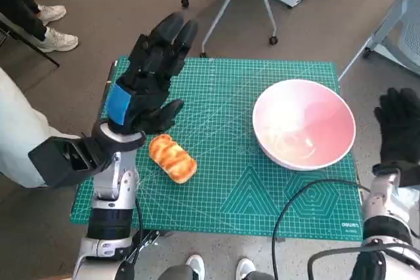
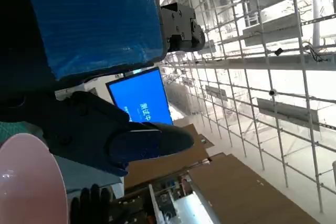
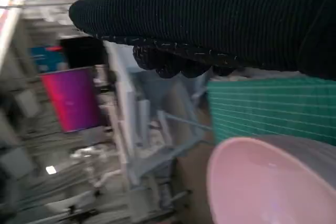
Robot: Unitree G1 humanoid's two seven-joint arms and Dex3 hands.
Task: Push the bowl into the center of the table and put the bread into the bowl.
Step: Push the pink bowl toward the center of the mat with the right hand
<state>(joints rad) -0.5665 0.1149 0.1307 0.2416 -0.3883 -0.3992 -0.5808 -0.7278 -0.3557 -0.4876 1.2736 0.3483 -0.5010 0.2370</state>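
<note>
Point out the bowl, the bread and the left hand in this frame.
bowl (image 1: 304,124): head view, inner surface.
bread (image 1: 173,158): head view, middle of the loaf.
left hand (image 1: 146,83): head view, back of the hand.

A glossy golden bread roll (image 1: 172,158) is seen left of a pink round bowl (image 1: 304,132) on a green gridded cutting mat (image 1: 223,195).

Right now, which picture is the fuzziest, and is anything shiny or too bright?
The right wrist view is fuzziest: the room behind is smeared and the round pink bowl looks soft. The head view is sharp; the bowl's inside shows a pale shine, and the golden bread roll is crisp. The left wrist view has a washed-out bright background behind the blue-taped left hand.
</note>
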